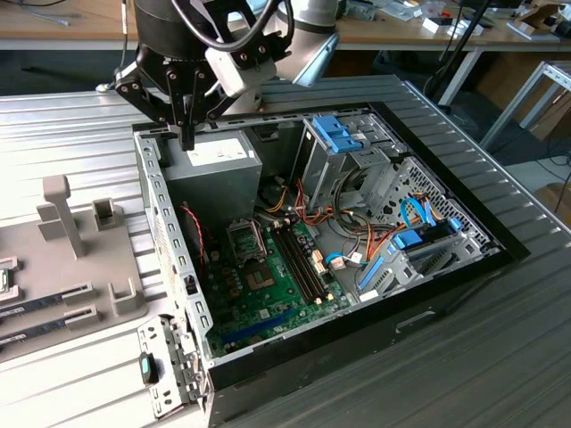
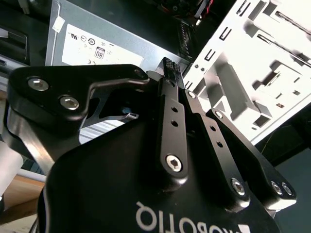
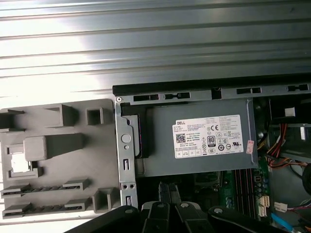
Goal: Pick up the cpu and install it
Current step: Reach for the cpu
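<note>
The cpu (image 3: 18, 162) is a small pale silver square lying in a recess of the grey holder tray (image 3: 58, 145), outside the computer case. My gripper (image 1: 186, 138) hangs over the case's back corner on the exterior view's left, just above the edge of the grey power-supply box (image 1: 214, 174). Its black fingers (image 2: 172, 121) meet at the tips, shut, with nothing between them. In the first wrist view the gripper (image 3: 167, 190) points down between the power supply (image 3: 199, 138) and the motherboard. The dark socket frame (image 1: 245, 239) sits on the green motherboard (image 1: 277, 294), well apart from the gripper.
The open case (image 1: 178, 267) has metal side walls, drive cages (image 1: 357, 152) with blue clips and loose coloured cables (image 1: 357, 241). Two memory sticks (image 3: 34, 187) lie in the tray's slots. Upright posts (image 1: 61, 214) rise from the tray. Ribbed metal table (image 1: 500, 357) surrounds the case.
</note>
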Controlling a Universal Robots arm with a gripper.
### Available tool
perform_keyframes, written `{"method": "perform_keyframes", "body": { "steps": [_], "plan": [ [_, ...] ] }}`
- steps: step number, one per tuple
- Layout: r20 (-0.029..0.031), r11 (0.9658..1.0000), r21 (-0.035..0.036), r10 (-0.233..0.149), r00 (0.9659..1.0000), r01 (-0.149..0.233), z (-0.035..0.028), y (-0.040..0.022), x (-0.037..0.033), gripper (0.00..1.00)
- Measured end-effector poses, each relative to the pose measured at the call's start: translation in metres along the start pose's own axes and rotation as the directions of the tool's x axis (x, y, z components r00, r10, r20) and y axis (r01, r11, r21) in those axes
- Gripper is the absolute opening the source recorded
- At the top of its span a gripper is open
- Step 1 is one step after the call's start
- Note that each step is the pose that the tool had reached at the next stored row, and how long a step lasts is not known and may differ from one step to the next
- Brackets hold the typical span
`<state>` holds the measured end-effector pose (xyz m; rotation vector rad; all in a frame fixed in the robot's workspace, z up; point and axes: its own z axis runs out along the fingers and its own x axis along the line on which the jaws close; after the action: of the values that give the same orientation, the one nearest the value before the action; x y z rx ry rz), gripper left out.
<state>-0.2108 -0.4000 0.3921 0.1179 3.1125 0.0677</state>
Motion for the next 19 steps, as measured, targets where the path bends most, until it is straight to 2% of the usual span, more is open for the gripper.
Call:
{"method": "perform_keyframes", "body": {
  "steps": [19],
  "plan": [
    [0.0000, 1.0000, 0.0000, 0.000, 1.0000, 0.000, 0.0002, -0.0008, 0.0106, 0.11]
  ]
}}
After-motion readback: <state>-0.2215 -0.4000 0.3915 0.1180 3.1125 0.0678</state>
